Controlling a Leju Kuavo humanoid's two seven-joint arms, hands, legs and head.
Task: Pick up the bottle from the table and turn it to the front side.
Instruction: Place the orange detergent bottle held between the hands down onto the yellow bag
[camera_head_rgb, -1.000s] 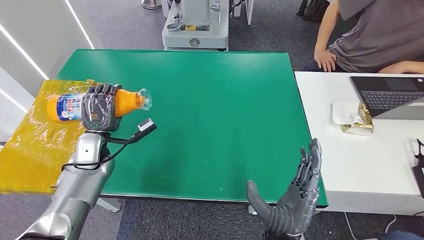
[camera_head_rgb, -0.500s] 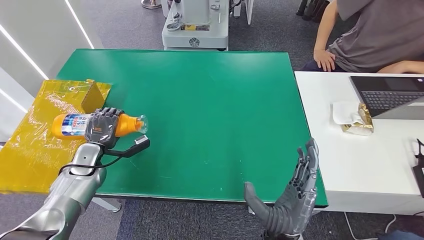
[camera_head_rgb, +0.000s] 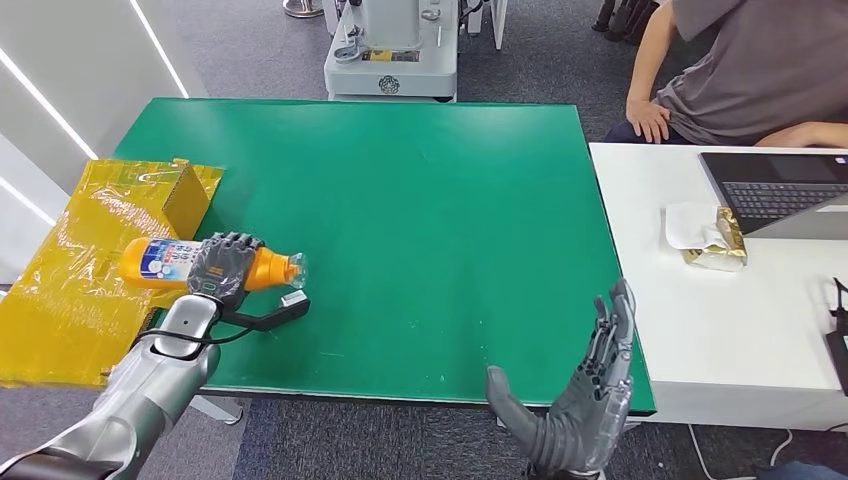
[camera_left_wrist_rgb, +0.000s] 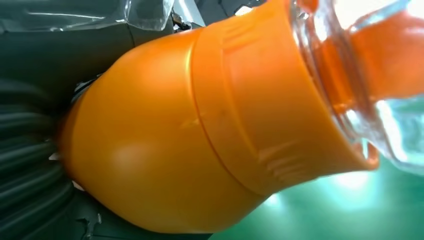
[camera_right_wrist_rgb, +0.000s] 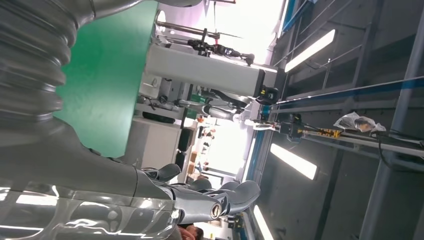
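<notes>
the right hand (camera_head_rgb: 580, 405) hung at the near edge of the green desk (camera_head_rgb: 430, 200), palm turned inward, fingers apart and straight, nothing in it. in the right wrist view its grey ribbed cover and dark fingers (camera_right_wrist_rgb: 220, 197) showed against the green surface and a white machine beyond.

across from it, toward the desk's left edge, the left hand (camera_head_rgb: 222, 266) was wrapped around the orange bottle (camera_head_rgb: 180, 264), its dark fingers curled over the middle of the body. the bottle lay on its side in that grasp, clear cap end (camera_head_rgb: 295, 268) pointing toward the desk's centre, blue and white label (camera_head_rgb: 168, 257) sticking out on the hand's outer side, over the yellow wrapping. whether the bottle touched the desk could not be told. in the left wrist view the orange shoulder of the bottle (camera_left_wrist_rgb: 200, 125) sat tight against the hand, with the clear cap (camera_left_wrist_rgb: 360, 90) over green surface. a black cable with a small grey connector (camera_head_rgb: 292, 299) hung just beside the left wrist.

past the left hand, a crumpled yellow plastic sheet (camera_head_rgb: 70, 290) covered a box (camera_head_rgb: 185, 192) standing on the desk's left side. beyond the right hand, a white desk (camera_head_rgb: 740, 340) carried a folded tissue with a gold packet (camera_head_rgb: 722, 240) and a laptop (camera_head_rgb: 780, 190). farther still, a seated person (camera_head_rgb: 740, 70) in a grey shirt rested a hand (camera_head_rgb: 650, 118) on a knee, and a white machine base (camera_head_rgb: 392, 50) stood behind the green desk.
</notes>
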